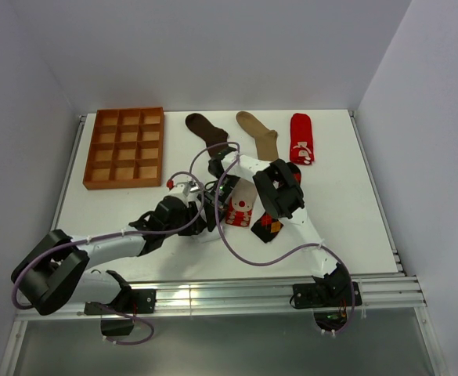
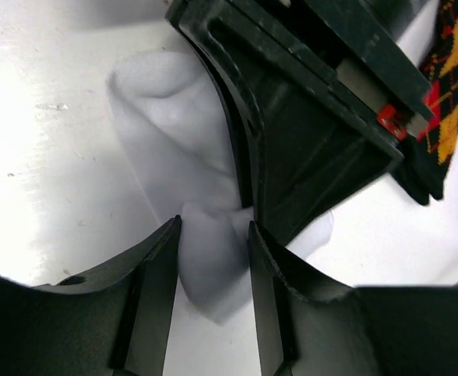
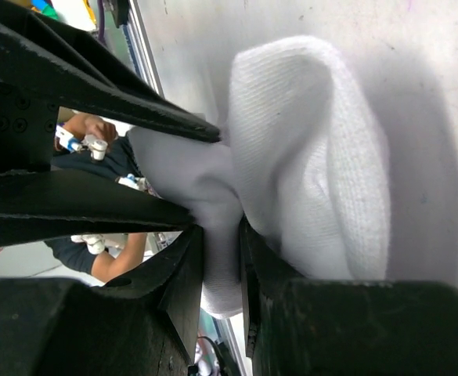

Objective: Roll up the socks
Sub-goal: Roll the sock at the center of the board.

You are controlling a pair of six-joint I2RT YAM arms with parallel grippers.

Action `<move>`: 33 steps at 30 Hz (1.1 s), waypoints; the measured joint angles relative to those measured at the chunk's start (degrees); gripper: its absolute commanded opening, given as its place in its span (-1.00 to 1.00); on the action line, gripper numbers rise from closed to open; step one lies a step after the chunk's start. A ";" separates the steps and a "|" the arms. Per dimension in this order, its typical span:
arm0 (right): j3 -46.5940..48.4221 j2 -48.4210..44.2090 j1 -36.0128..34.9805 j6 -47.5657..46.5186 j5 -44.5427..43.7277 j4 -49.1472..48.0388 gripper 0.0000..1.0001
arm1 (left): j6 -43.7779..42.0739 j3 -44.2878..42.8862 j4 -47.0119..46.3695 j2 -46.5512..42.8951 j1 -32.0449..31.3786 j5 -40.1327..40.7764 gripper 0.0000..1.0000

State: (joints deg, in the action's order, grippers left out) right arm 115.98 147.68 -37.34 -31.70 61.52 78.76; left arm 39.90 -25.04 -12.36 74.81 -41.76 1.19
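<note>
A white sock (image 2: 174,117) lies bunched on the table, and my right gripper pinches it. My left gripper (image 2: 213,239) is part open around one fold of it, in the left wrist view. My right gripper (image 3: 221,239) is shut on a fold of the same sock (image 3: 315,157), close against the left fingers (image 3: 95,102). In the top view the two grippers meet mid-table, left (image 1: 210,213) and right (image 1: 222,188), and hide the white sock. A dark brown sock (image 1: 205,129), a tan sock (image 1: 258,135) and a red sock (image 1: 301,139) lie flat at the back.
An orange-brown gridded tray (image 1: 124,149) stands at the back left. A beige sock with red marks (image 1: 241,210) and a black-orange argyle sock (image 1: 266,227) lie just right of the grippers, partly under the right arm. The argyle sock also shows in the left wrist view (image 2: 452,78).
</note>
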 measured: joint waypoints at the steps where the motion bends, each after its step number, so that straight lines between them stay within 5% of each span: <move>1: 0.00 0.07 0.02 0.11 0.04 0.00 -0.72 | -0.02 0.42 -0.22 -0.57 0.00 -0.31 -0.08; 13: 0.02 0.42 0.37 0.83 0.48 -0.07 -0.72 | 0.24 1.03 -2.21 -1.42 -0.59 -4.33 -0.17; 27: 0.02 0.42 0.79 1.11 -0.48 -0.33 -0.69 | 1.73 0.98 -4.24 1.68 -0.55 -3.39 -0.82; 29: 0.02 0.42 0.83 1.44 -0.59 -0.33 -0.65 | 1.77 0.50 -3.63 2.36 -0.48 -3.21 -0.99; 33: -1.03 -0.20 1.09 3.13 -0.92 -1.79 -0.39 | 1.86 -2.21 -1.27 4.83 -0.39 -2.69 -0.99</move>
State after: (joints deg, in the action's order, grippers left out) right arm 114.96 147.48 -36.25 -28.58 60.60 76.97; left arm 41.76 -27.24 -13.63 79.64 -42.15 -1.50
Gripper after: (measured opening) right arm 0.276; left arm 0.213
